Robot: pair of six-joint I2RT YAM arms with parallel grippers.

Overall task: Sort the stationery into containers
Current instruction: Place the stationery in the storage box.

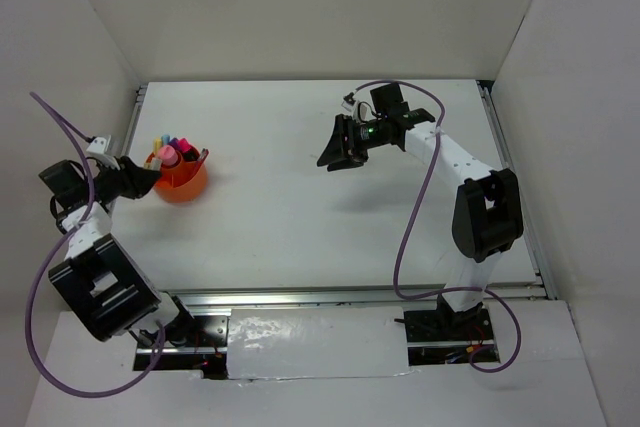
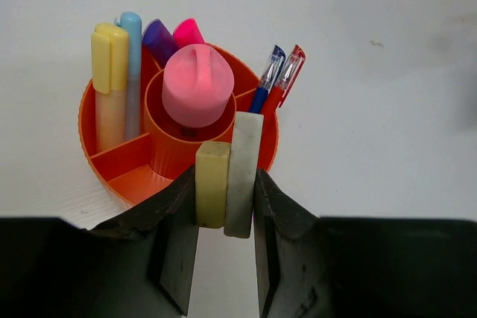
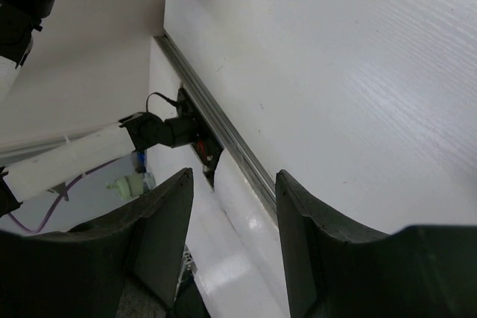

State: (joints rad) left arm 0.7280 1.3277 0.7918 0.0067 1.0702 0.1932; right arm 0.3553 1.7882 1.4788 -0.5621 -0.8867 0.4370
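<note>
My left hand (image 2: 223, 188) pinches a beige block (image 2: 212, 184) and a grey block (image 2: 244, 173) side by side at the cup's (image 2: 89, 147) near rim, likely to drop them into a free section. The highlighters (image 2: 197, 83) and pens (image 2: 276, 80) already stand inside. My right hand (image 3: 232, 176) hangs part-wide and empty over the counter (image 2: 373, 109), well apart.

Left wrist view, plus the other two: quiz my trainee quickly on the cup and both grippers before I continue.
1. True or false: the right gripper holds a pen.
2. What stands in the centre tube of the orange cup? A) pink highlighter B) glue stick C) ruler
3. Fill in: the left gripper is clamped on ___ small blocks.
Key: 1 false, its jaws are open and empty; 2 B; 3 two.
</note>
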